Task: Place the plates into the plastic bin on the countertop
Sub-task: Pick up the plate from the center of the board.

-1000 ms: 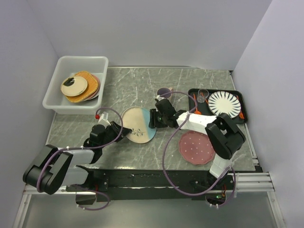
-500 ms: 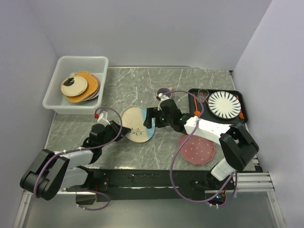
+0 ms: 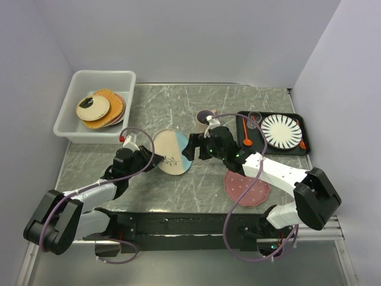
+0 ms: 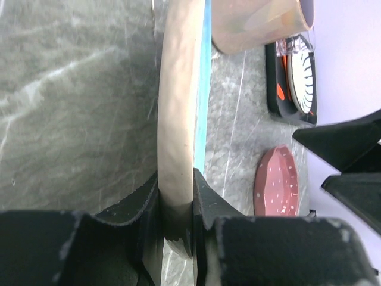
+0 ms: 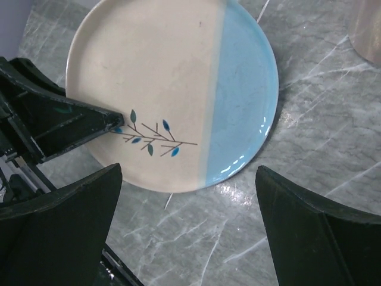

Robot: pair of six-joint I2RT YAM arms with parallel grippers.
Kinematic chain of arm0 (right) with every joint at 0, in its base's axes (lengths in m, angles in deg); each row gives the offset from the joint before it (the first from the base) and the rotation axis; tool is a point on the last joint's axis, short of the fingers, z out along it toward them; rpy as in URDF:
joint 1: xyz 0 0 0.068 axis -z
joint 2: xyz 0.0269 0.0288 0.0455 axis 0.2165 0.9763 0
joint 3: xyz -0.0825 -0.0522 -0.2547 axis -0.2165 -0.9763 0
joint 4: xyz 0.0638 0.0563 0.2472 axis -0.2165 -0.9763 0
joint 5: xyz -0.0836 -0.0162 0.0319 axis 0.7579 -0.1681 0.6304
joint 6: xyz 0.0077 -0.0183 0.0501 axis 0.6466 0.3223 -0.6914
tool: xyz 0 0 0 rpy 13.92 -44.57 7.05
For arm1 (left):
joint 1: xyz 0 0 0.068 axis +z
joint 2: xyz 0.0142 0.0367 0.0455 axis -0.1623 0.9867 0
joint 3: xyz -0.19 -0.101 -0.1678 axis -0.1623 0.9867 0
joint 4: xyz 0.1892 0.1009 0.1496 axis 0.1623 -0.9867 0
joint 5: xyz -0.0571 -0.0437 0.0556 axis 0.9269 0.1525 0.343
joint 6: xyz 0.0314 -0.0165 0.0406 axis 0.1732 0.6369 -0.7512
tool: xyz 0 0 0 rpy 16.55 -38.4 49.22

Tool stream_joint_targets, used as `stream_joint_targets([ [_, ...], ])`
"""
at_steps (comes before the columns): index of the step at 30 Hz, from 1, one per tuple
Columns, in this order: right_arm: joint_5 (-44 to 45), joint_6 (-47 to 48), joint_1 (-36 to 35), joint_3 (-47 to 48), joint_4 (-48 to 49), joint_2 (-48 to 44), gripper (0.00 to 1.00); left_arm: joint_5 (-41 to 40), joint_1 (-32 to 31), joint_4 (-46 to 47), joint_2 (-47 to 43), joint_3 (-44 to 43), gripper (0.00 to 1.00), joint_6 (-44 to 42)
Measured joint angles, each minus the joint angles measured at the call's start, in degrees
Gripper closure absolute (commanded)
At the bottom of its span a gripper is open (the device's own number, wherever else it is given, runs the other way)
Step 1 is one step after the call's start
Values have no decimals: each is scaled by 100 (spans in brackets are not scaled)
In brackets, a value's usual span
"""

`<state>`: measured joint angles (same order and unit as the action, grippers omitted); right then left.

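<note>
Probably a lab test booth: bare walls [image 3: 178, 42] enclose the countertop [image 3: 166, 107].

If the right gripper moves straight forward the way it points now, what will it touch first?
Most likely the cream-and-blue plate: it lies straight ahead of the right gripper, between its open fingers. The left gripper grips its rim.

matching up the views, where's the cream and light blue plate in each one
top external: cream-and-light-blue plate at the centre of the countertop.
left wrist: plate edge-on up the centre, rim between the left fingers.
right wrist: plate face-on, upper centre.
Shared landmark: the beige mug near it.
</note>
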<state>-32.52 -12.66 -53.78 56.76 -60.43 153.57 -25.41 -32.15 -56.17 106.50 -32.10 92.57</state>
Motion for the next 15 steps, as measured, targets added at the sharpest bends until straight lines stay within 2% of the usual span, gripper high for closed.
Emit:
stream_joint_targets([
  [15,4,-2,-7,-149,-4,-269,0,-243,15,-1078,-144,-1005,99,-479],
])
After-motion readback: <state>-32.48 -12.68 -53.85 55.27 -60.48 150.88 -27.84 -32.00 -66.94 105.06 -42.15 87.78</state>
